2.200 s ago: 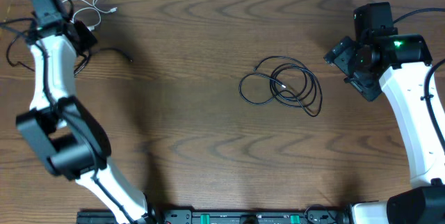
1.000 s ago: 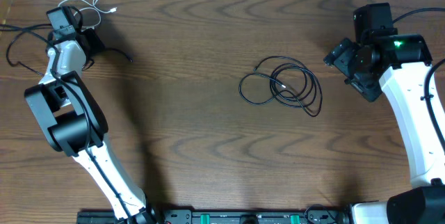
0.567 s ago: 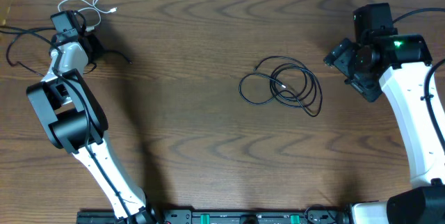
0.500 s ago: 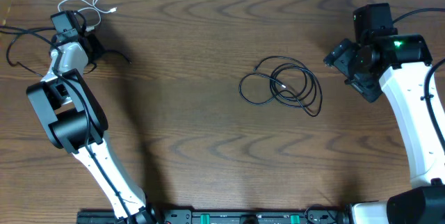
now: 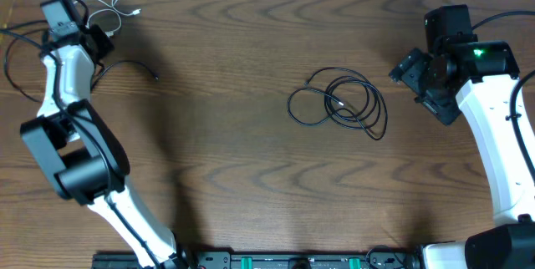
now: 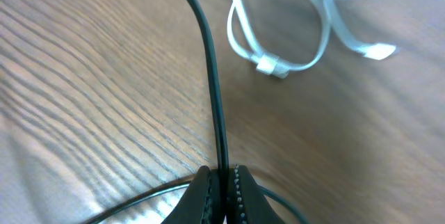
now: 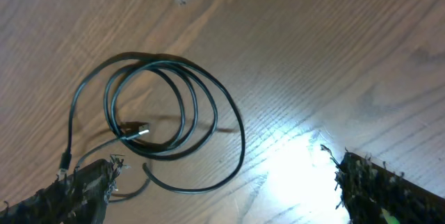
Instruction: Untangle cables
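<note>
Brown wood-grain table point(image 5: 251, 194), overhead and wrist views. A coil point(image 5: 338, 106) of thin black cable lies loose near the table's middle and serves as the reference for all positions. It forms several overlapping loops, and a small pale plug point(image 7: 141, 132) lies inside them.

Right gripper point(image 7: 226, 165): just to the right of the coil and above the wood. Its jaws are spread wide with nothing between them, and it is clear of the coil.

Left gripper point(image 6: 221, 186): far to the left of the coil, near the table's far corner. It is pinched tight on a single black cable point(image 6: 214, 92). This cable runs straight out from between the fingertips, then bends away over the wood. In the overhead view its free end point(image 5: 157, 74) lies on the coil side of the gripper.

White cable point(image 6: 271, 65): loosely looped on the table, also far left of the coil. It lies just beside the held black cable without touching it.
</note>
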`<state>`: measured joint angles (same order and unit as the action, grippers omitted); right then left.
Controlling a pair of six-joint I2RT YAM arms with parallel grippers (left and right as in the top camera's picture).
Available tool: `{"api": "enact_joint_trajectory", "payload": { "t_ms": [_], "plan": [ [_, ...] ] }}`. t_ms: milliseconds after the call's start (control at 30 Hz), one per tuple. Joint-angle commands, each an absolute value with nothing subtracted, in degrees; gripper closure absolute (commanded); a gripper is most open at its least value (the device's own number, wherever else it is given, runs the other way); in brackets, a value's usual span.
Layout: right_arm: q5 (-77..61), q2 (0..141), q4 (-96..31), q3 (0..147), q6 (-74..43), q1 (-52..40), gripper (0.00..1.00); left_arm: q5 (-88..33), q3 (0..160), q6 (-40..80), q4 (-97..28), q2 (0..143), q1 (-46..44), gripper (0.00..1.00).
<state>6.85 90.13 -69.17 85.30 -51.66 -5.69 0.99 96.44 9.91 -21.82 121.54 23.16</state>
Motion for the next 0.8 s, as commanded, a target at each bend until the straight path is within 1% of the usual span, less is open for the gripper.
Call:
{"api": "enact_joint_trajectory", "payload": {
  "t_ms": [0,33,200,400,500,767],
  "plan": [
    [6.90,90.50,-69.89,84.95,-50.87,-5.72,0.01,-3.64,96.51,11.73,-23.35,118.10,23.46,0.93],
    [6.92,90.50,-70.13,84.95,-50.87,-5.72,0.01,-4.60,96.51,12.29,-23.90,117.64,23.46,0.93],
    [6.90,90.50,-70.96,84.95,-50.46,-5.72,0.01,-7.68,96.49,24.43,-30.68,116.84,24.73,0.92],
    [6.90,90.50,-71.40,84.95,-50.46,-5.72,0.01,-21.21,96.49,35.35,-35.38,116.86,28.75,0.92],
    [6.90,90.50,-71.55,84.95,-50.46,-5.72,0.01,-26.96,96.49,38.65,-37.95,116.86,30.44,0.92],
    [6.90,90.50,-71.77,84.95,-50.46,-5.72,0.01,-34.50,96.44,41.50,-39.00,116.86,30.52,0.92]
  ]
}}
